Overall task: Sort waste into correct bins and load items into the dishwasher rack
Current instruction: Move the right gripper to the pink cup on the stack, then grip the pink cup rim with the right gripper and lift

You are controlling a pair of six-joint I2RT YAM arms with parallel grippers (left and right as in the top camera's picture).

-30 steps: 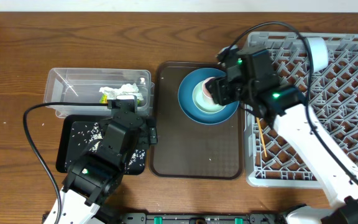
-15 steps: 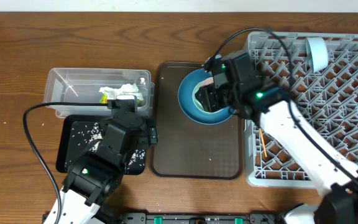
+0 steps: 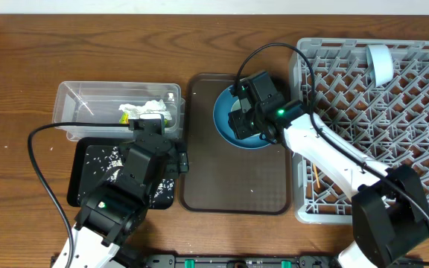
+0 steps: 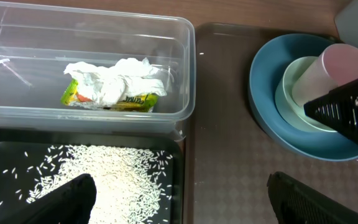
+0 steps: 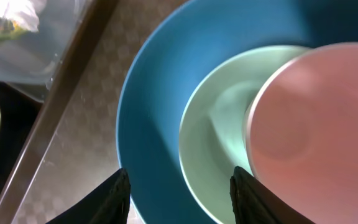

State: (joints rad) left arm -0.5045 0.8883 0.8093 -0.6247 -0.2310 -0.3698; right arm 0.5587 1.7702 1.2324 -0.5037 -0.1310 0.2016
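Note:
The dark-blue plate (image 3: pixel 223 117) lies on the brown serving tray (image 3: pixel 229 186). It holds the pale-green bowl (image 5: pixel 216 130), and the white-pink cup (image 5: pixel 316 124) lies in that bowl. My right gripper (image 5: pixel 182 199) is open and empty, close above the plate's left part (image 3: pixel 246 121). My left gripper (image 4: pixel 179 205) is open and empty above the black tray's right edge. The crumpled napkin (image 4: pixel 117 78) and the yellow-green wrapper (image 4: pixel 135 101) lie in the clear tub (image 3: pixel 88 97). Rice grains (image 4: pixel 104 174) lie in the black tray (image 3: pixel 80 186).
The grey dishwasher rack (image 3: pixel 393 134) fills the right side. A light-blue bowl (image 3: pixel 379 63) stands at its back and a chopstick (image 3: pixel 314 171) lies at its left edge. The right arm reaches from the front right across the rack's corner.
My right gripper has moved left across the plate, from over the cup and bowl to the plate's left part. The left arm has not moved.

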